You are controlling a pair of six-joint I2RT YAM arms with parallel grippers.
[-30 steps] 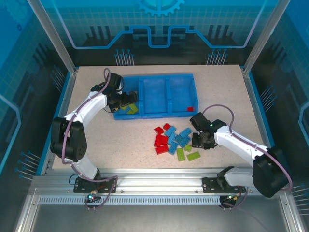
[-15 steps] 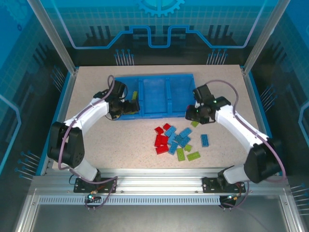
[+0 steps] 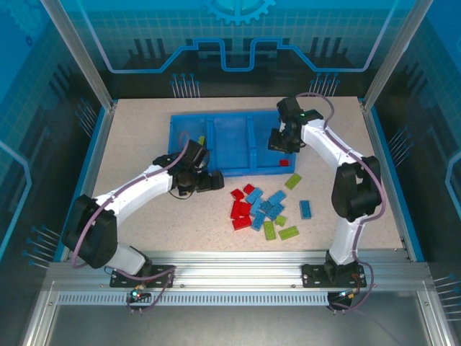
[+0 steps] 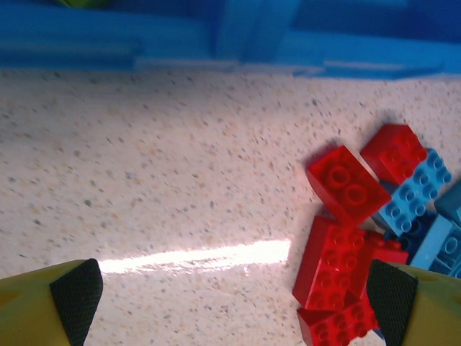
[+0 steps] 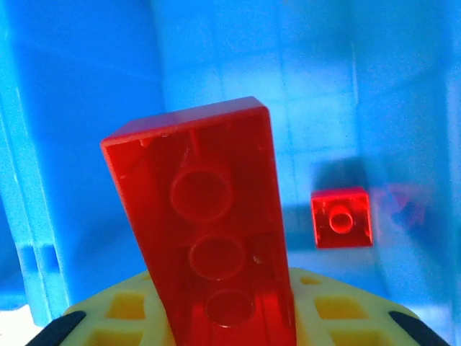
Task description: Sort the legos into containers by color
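While a red lego (image 5: 209, 216) is clamped in the right hand (image 5: 234, 328) above the tray (image 5: 72, 108) — a smaller red one (image 5: 342, 218) seen beneath it — the left hand (image 4: 234, 295) is spread wide, loose legos (image 4: 338, 267) beside one finger (image 4: 392, 295).

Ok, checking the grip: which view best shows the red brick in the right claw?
Right wrist: the red plastic brick stands large, hollow underside towards the camera. From the top, the right claw covers it; left wrist looks elsewhere.

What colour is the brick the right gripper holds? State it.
Red brick, best in right wrist view.
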